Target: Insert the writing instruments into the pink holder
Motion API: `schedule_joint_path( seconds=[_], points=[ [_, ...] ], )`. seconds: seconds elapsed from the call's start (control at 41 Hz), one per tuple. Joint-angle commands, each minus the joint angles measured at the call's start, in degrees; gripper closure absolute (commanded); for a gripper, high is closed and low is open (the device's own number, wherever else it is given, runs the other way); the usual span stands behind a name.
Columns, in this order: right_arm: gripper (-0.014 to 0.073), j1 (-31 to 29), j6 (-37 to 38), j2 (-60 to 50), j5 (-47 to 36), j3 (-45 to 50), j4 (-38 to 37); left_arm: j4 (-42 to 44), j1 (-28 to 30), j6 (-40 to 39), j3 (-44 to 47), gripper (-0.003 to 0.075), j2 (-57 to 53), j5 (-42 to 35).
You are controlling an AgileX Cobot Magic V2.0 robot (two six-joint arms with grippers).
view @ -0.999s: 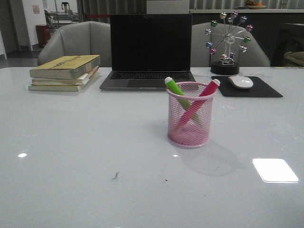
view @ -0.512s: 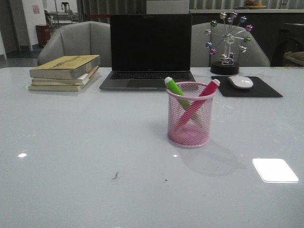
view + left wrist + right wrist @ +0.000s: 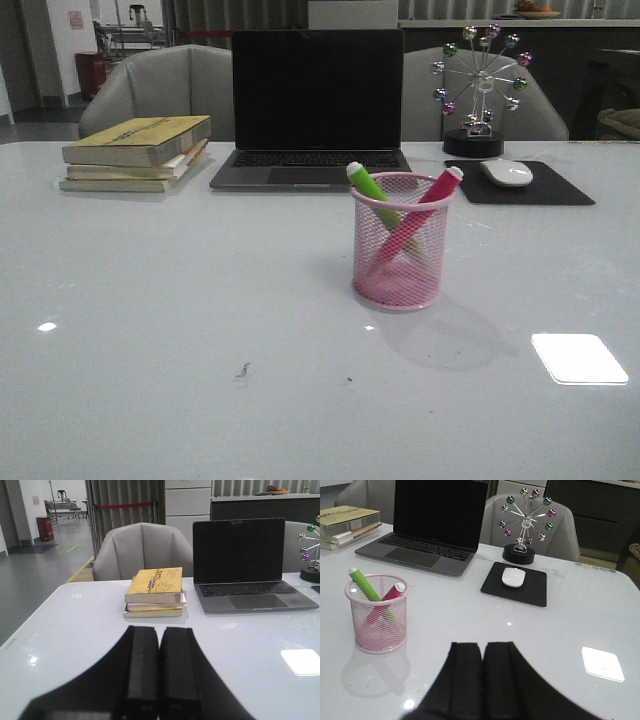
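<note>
**Both markers in the cup, arms drawn back**

Nothing on the table had shifted since the frame a second before: cup, markers and desk items sat exactly where they were.

Seen from its own wrist camera, the left gripper (image 3: 159, 680) was clenched, its two black fingers pressed together with nothing between them, hanging above bare table. The right gripper (image 3: 482, 685) was likewise clamped closed and empty. Neither arm appeared in the front view.

Near the right gripper stood the pink holder (image 3: 403, 243), upright on the white table (image 3: 180, 300). Inside it the green marker (image 3: 371, 187) leaned to the left, and the pink marker (image 3: 430, 195) leaned to the right, the two crossing within the mesh and their upper ends poking above the rim.

Beyond the holder sat an open laptop (image 3: 316, 105) with a dark screen. A stack of books (image 3: 137, 152) lay to its left. To its right were a white mouse (image 3: 507, 172) on a black mouse pad (image 3: 560, 190) and a ferris-wheel ornament (image 3: 478, 90) behind them.
</note>
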Motion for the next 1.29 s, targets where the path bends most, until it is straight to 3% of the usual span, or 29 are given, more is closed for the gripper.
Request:
schedule_joint_path(
  seconds=[0.0,0.244,0.487,0.56,0.707,1.267],
  points=[
    [0.0503,-0.36,0.11,1.06,-4.67,-2.09,-0.11,-0.28,0.04,-0.3,-1.61,0.0629,0.89,-4.99],
    [0.0503,-0.36,0.11,1.06,-4.67,-2.09,-0.11,0.03,-0.08,-0.3,-1.42,0.0629,-1.95,-4.99],
    [0.0503,-0.36,0.11,1.06,-4.67,-2.09,-0.11,0.03,-1.16,-0.3,6.78,0.0629,-15.67,-4.99],
    [0.0503,-0.36,0.11,1.06,-4.67,-2.09,-0.11,-0.3,-1.16,-0.3,9.91,0.0629,-14.56,-7.9],
    [0.0503,-0.36,0.11,1.06,-4.71,-2.09,-0.11,-0.06,-1.27,-0.3,9.91,0.0629,-15.26,-3.0],
    [0.0503,-0.36,0.11,1.06,-4.71,-2.09,-0.11,-0.06,-1.27,-0.3,9.91,0.0629,-15.14,-3.0]
  ],
)
